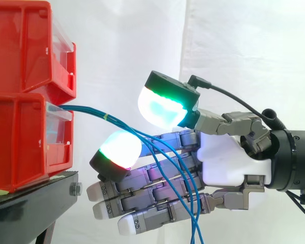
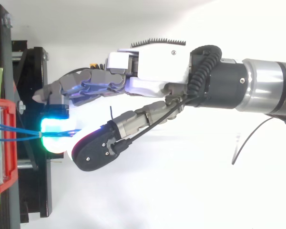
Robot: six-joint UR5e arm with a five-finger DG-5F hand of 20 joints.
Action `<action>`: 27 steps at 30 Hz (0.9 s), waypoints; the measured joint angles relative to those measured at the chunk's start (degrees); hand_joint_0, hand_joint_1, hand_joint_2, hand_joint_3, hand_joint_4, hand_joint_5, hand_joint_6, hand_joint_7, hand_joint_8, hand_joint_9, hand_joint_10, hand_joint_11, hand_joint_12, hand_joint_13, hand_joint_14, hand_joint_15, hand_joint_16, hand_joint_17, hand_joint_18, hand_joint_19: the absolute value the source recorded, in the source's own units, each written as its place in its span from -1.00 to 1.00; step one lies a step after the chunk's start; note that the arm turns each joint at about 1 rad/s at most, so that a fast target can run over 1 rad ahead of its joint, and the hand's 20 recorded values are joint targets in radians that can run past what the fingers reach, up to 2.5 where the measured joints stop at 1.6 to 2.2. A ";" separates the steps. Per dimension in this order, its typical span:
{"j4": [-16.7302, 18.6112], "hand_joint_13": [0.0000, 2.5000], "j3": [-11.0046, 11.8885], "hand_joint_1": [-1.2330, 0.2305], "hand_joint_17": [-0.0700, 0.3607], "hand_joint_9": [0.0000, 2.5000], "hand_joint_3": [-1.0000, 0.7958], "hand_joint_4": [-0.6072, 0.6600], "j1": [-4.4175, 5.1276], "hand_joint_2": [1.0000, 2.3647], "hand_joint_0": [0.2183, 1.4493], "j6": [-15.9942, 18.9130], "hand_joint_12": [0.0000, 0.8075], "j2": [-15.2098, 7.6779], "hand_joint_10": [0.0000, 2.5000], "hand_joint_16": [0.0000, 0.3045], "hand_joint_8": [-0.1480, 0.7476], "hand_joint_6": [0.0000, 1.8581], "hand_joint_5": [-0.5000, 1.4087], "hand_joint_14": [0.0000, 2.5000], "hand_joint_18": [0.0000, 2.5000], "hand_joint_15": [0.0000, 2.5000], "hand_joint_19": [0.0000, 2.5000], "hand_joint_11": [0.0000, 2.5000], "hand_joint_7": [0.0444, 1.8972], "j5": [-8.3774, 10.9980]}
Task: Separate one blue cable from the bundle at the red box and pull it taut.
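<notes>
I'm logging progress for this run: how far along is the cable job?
Done: the hand is at the bundle, and the blue cables from the lower red box run across its straight fingers. In hand: its glowing pads stand above and below the bundle, with a gap between them. Left: no single cable is separated or pinched, and all droop slack across the fingers and down below the hand, so none is taut.

Black stand (image 1: 33, 201) carries lower red bin (image 1: 18, 142); upper red bin (image 1: 20, 46) stacked on that.
</notes>
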 measured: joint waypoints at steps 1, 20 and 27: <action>-0.04 -0.90 0.17 -0.20 -0.15 -0.83 -0.34 0.36 0.00 -0.99 -0.37 -0.06 -0.10 -0.16 -1.00 -0.67 -0.04 -0.46 -0.68 -1.00 -0.81 -0.92 -0.76 -0.90 0.30 0.01; -3.82 -0.90 4.60 -0.20 -0.15 -0.83 -0.33 0.36 -0.77 -0.99 -0.37 -0.32 -0.10 -2.15 -1.00 -0.67 -0.03 -0.38 -0.68 -1.00 -0.80 -0.92 -0.75 -0.89 0.21 -3.24; -2.36 -0.90 4.69 -0.14 -0.16 -0.82 -0.29 0.35 -0.86 -0.99 -0.34 -1.43 -0.10 -2.16 -1.00 -0.67 -0.03 -0.37 -0.68 -1.00 -0.80 -0.92 -0.75 -0.89 0.20 -3.44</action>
